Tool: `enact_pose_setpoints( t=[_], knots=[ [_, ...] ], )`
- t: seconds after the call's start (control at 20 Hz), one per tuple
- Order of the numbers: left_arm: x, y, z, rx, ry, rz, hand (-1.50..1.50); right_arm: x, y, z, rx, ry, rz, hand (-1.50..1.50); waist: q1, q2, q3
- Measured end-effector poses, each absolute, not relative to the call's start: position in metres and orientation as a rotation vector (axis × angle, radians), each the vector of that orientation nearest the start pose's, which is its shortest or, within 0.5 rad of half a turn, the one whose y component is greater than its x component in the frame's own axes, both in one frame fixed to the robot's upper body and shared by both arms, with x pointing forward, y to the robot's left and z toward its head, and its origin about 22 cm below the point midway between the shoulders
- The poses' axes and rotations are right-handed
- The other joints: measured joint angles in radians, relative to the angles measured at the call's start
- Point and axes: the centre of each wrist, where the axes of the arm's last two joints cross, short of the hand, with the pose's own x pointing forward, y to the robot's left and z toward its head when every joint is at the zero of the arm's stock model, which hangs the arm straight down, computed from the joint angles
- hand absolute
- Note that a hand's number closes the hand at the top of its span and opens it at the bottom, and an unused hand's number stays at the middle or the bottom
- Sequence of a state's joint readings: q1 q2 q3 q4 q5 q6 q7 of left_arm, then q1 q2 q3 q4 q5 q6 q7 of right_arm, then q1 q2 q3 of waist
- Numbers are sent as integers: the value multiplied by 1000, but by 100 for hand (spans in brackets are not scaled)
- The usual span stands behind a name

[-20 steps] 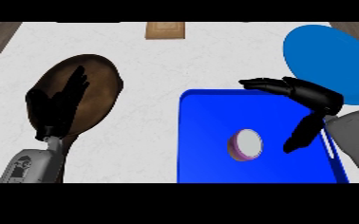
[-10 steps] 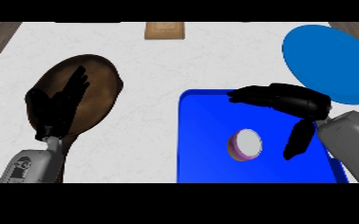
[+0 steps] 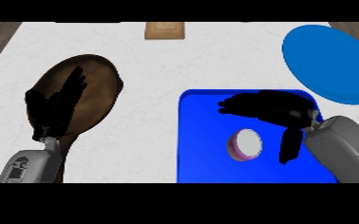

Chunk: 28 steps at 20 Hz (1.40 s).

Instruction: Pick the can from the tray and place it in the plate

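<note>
Can is seen end-on, standing inside the blue tray, near the tray's centre; it has not been lifted. The right hand is held over the tray at about 1 o'clock from the can, with its fingers stretched toward 9 o'clock and its thumb hanging down just at the can's 3 o'clock side. The fingers are spread and nothing is grasped; whether the thumb touches the can cannot be told. The blue plate, the goal, lies at 1 o'clock from the tray, close beyond its far right corner, and nothing is seen on it. The left hand is rested open, fingers up, over the brown pan at the view's left. A small wooden block is seen at 12 o'clock, at the counter's far edge.

The task is judged to be at its start: the approach is under way, while closing round the can, lifting, carrying and setting down on the plate are all left.
</note>
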<state>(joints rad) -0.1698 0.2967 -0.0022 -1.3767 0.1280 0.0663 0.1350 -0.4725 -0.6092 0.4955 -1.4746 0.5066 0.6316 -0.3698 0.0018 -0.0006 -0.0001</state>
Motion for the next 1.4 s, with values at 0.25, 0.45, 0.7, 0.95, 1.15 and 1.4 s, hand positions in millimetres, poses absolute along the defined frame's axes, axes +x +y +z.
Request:
enact_pose_setpoints(
  t=[0.25, 0.45, 0.7, 0.95, 1.15, 1.4],
  knots=[
    [290, 290, 22, 172, -1407, -83, 0, 316, -210, 86, 65, -1342, 1903, -150, 1, 1, 0],
    [283, 287, 21, 175, -1402, -80, 0, 318, -205, 85, 26, -1322, 1925, -150, 2, 0, 0],
    [283, 290, 20, 177, -1409, -83, 0, 313, -192, 69, -4, -1312, 1946, -150, 1, 1, 0],
    [285, 288, 23, 170, -1408, -81, 0, 315, -185, 64, -29, -1287, 1986, -150, 1, 0, 0],
    [283, 288, 24, 169, -1407, -81, 0, 305, -181, 56, -21, -1253, 2056, 150, 1, -1, -1],
    [280, 288, 27, 166, -1404, -84, 0, 301, -177, 48, 10, -1300, 2104, 150, 2, -7, -6]
  ],
)
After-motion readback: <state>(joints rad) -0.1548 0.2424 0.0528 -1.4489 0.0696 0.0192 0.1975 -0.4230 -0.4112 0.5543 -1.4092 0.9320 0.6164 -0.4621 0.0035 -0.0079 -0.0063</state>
